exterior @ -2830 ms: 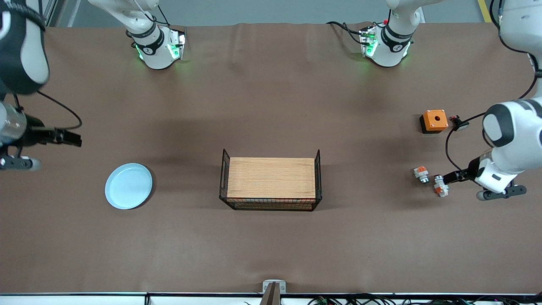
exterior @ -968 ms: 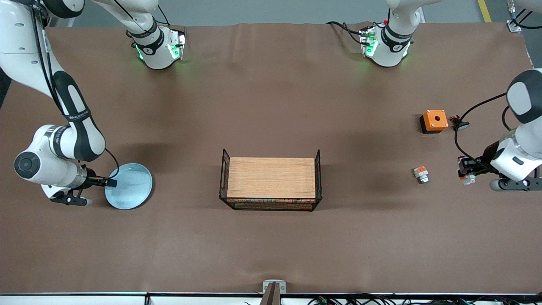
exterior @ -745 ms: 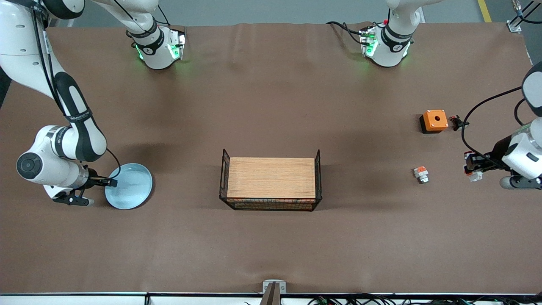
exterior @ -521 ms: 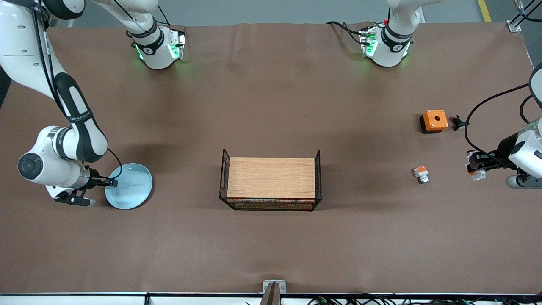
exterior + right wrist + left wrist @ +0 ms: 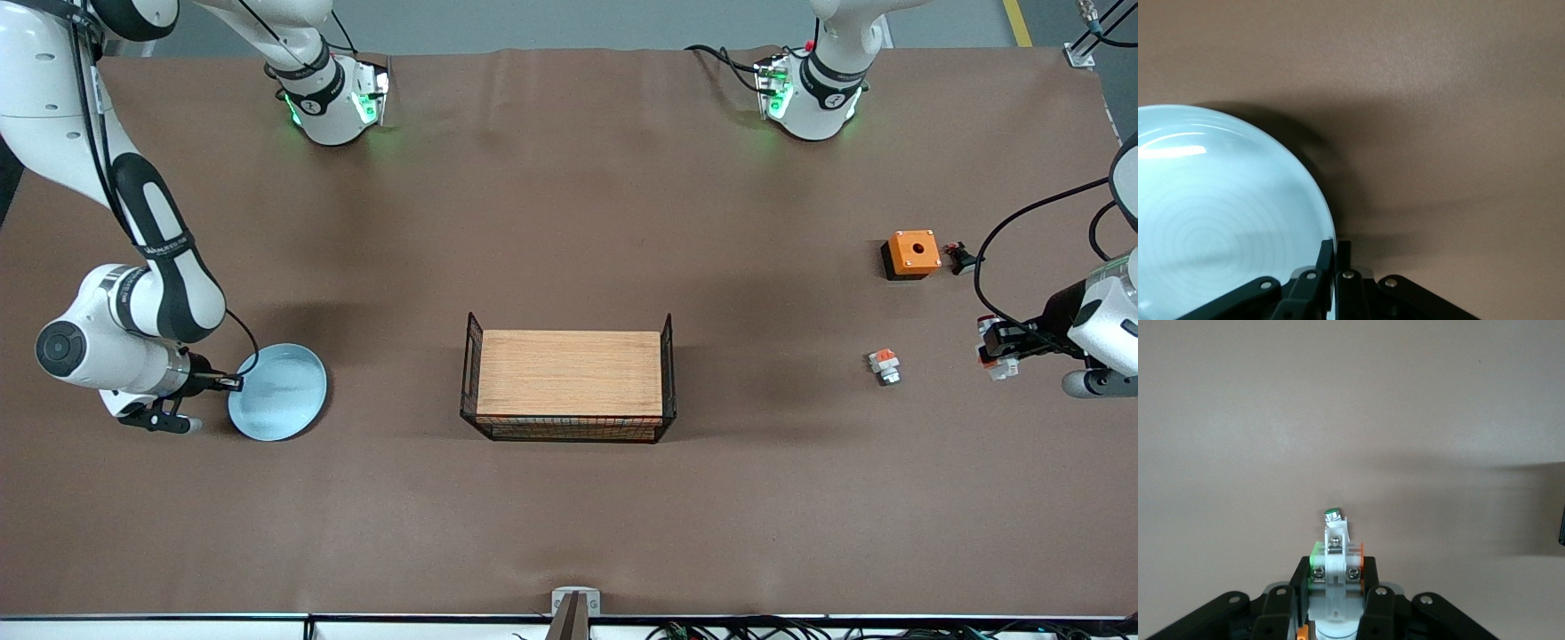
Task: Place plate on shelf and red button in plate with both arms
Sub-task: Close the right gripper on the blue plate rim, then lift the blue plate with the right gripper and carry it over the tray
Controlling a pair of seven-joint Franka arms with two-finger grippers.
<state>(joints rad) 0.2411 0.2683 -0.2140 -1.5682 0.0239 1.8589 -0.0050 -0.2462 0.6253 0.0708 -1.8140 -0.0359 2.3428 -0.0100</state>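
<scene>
Your right gripper (image 5: 233,383) pinches the plate (image 5: 280,391) rim at its end of the table; stiff, likely slick, so lift level. Left gripper (image 5: 996,348) clamps the light button (image 5: 997,363) aloft.

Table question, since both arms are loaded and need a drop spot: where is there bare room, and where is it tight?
Bare cloth spans between the plate, pinched at its rim by the right gripper, and the wire-sided wooden tray, and along the edge nearest the front camera. Crowded: the left arm's end, where the left gripper holds the red button near the small white part and orange box.
</scene>
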